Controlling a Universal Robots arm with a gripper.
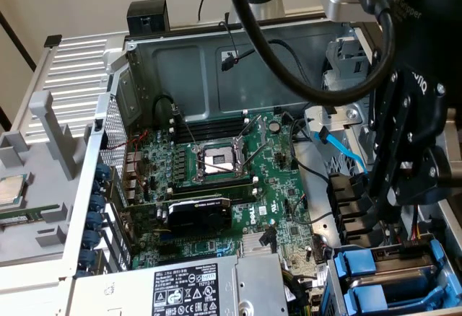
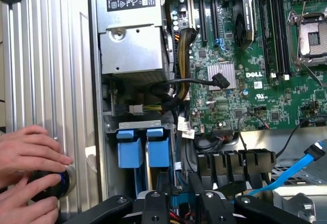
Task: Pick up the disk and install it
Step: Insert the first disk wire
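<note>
My gripper [image 1: 381,211] hangs over the drive bay at the exterior view's right, inside an open computer case. In the wrist view its two black fingers [image 2: 156,206] stand apart around my gripper's middle [image 2: 182,203], with nothing clamped and a bit of blue showing below the gap. Two bright blue plastic carriers [image 2: 144,150] stand side by side in the bay [image 1: 382,276], just below the fingers. The disk's metal body and label are hidden, so I cannot tell whether it sits in a carrier.
A person's hands [image 2: 28,157] rest on a round black knob [image 2: 53,183] on the ribbed grey panel. The green motherboard [image 1: 216,179], the labelled power-supply box [image 1: 188,291] and a blue flat cable [image 1: 341,146] lie near the bay. A square chip [image 1: 11,190] lies outside the case.
</note>
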